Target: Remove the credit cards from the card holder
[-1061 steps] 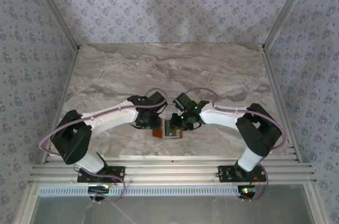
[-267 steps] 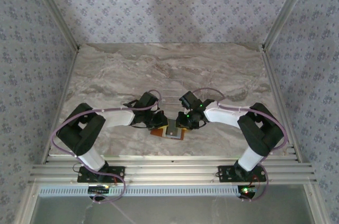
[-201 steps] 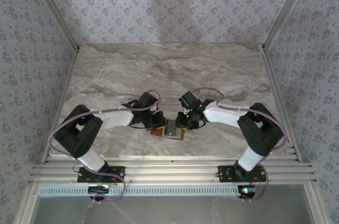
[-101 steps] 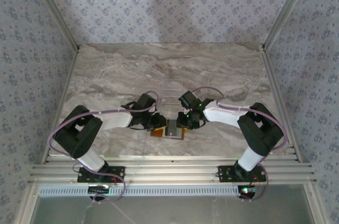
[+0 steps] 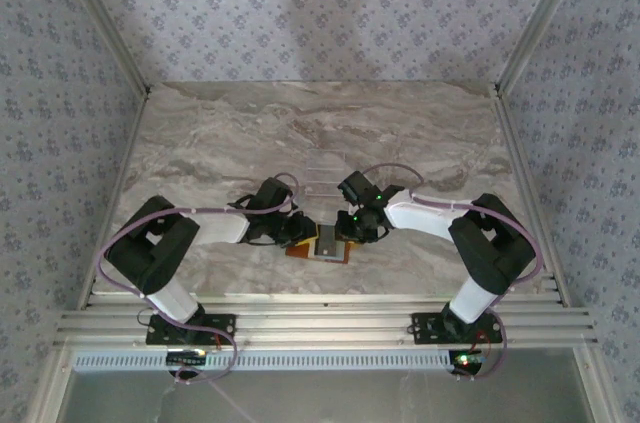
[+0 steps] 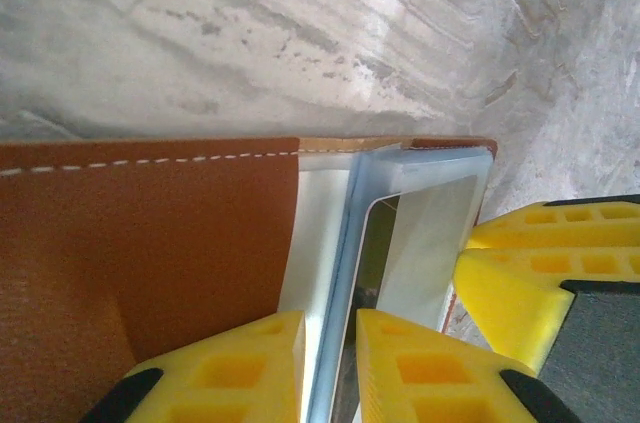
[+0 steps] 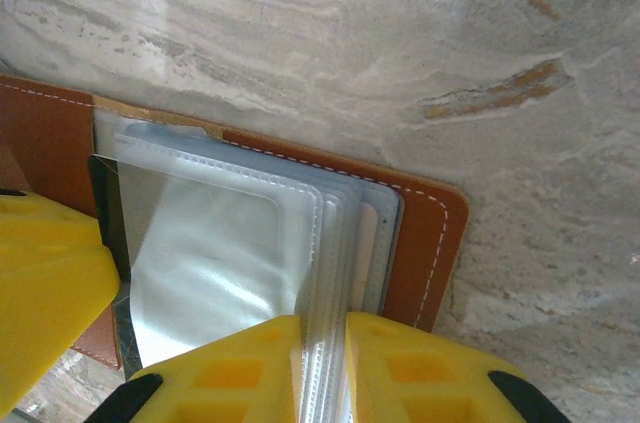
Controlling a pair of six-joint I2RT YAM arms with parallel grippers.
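Up front on the table (image 5: 220,133), we're pinching the card holder's (image 7: 430,233) sleeves, left gripper (image 6: 330,328) and right gripper (image 7: 322,331) nearly closed.

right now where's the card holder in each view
top external: card holder sits low centre of frame
left wrist: card holder fills the lower left
right wrist: card holder borders the sleeves, left and right
shared landmark: clear sleeves in its middle
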